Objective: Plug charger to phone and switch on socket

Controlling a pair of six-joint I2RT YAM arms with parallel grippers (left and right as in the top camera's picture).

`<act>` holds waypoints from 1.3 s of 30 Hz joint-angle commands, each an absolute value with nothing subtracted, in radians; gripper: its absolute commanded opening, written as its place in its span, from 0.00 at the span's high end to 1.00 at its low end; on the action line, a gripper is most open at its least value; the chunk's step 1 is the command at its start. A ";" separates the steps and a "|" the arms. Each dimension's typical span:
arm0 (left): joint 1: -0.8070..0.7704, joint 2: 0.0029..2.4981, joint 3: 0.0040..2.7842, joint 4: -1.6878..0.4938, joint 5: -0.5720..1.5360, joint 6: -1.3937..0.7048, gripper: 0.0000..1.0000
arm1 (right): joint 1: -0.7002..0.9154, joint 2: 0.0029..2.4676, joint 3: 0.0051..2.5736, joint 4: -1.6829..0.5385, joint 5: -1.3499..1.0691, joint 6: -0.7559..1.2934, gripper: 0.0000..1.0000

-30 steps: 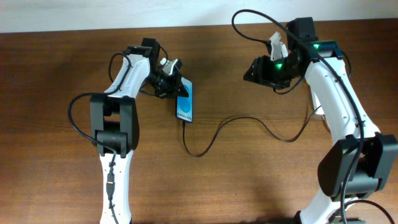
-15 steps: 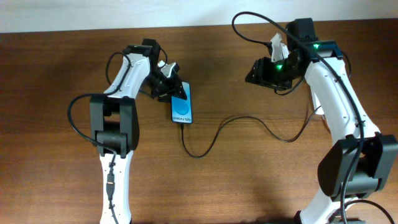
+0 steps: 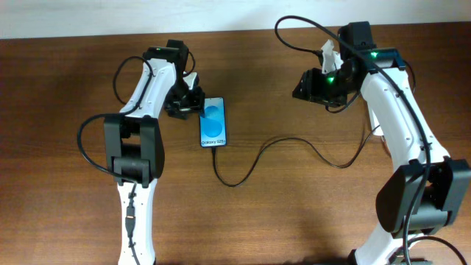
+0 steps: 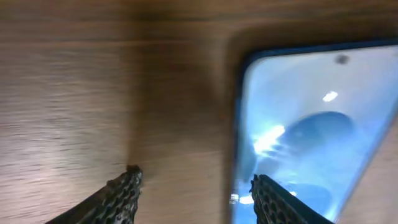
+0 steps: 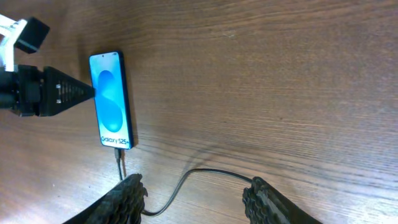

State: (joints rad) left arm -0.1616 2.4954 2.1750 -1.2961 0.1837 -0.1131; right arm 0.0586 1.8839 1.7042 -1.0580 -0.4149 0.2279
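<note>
The phone (image 3: 213,123) lies flat on the wooden table, its screen lit blue. The charger (image 3: 250,168), a thin black cable, is plugged into the phone's lower end and curls away to the right. My left gripper (image 3: 193,104) is open at the phone's top left corner. In the left wrist view one finger hangs over the screen (image 4: 311,124) and the other over bare wood, with nothing held in the gripper (image 4: 196,183). My right gripper (image 3: 300,88) hovers open to the right. In its own view the cable (image 5: 186,180) runs on the table beneath it (image 5: 196,186). The socket is hidden.
A small white piece (image 3: 377,133) shows beside the right arm; I cannot tell what it is. The cable loops across the middle of the table (image 3: 73,206). The back edge of the table meets a pale wall (image 3: 221,15).
My left gripper has opened and let go of the phone, which now lies flat, slightly nearer and to the left. The right gripper has hardly moved.
</note>
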 commanded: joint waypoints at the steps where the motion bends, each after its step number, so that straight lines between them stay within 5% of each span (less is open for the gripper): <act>1: -0.147 2.505 2.331 -1.354 0.056 -0.117 0.37 | 0.013 1.858 1.752 -1.081 -0.392 0.216 0.43; 6: -0.138 2.505 2.624 -1.435 0.030 -0.118 0.36 | -0.088 1.826 1.833 -1.166 -0.392 0.215 0.43; 8: -0.131 2.505 2.744 -1.459 0.030 -0.118 0.28 | -0.145 1.808 1.863 -1.204 -0.391 0.212 0.43; 9: -0.128 2.505 2.804 -1.468 0.029 -0.118 0.00 | -0.184 1.793 1.874 -1.224 -0.391 0.196 0.43; 19: -0.121 2.506 2.959 -1.500 0.029 -0.118 0.01 | -0.481 1.734 1.877 -1.337 -0.408 0.159 0.44; 39: -0.121 2.506 2.959 -1.502 0.030 -0.118 0.01 | -0.512 1.735 1.873 -1.351 -0.411 0.128 0.43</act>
State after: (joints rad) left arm -0.1246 2.5114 2.9444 -1.5009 0.0437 -0.1165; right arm -0.5072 1.7531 1.8626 -1.3491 -0.4049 0.1349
